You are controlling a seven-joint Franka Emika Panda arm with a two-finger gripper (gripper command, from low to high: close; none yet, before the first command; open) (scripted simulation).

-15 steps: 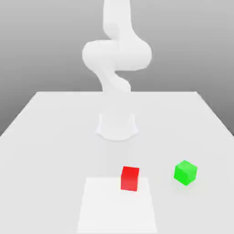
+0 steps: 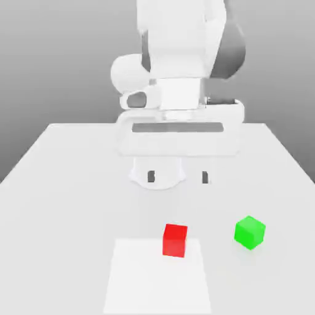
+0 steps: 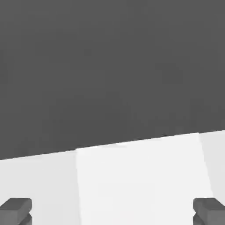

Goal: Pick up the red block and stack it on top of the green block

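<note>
Two blocks: red block (image 2: pixel 175 239) about two block-widths left of green block (image 2: pixel 249 232) in the exterior view, apart, on table (image 2: pixel 61 184).
Gripper (image 2: pixel 178 177): jaws released, holding nothing.
Handling: we judge it light, rigid; we grasp opposite flat faces.

Arm (image 2: pixel 178 43): upper links cut off by the exterior view's top edge; its base behind the hand is largely hidden.
Gripper (image 2: pixel 178 177): in the exterior view the two fingertips (image 2: pixel 152 177) are small dark marks below the hand body, shape too small to tell. In the hand view both fingertips (image 3: pixel 15 210) are cut off by the picture's edges, well apart.
Table (image 2: pixel 61 184): near edge and both sides cut off in the exterior view.
Pale square patch (image 2: pixel 157 277) under the red block (image 2: pixel 175 240): near side cut off.
</note>
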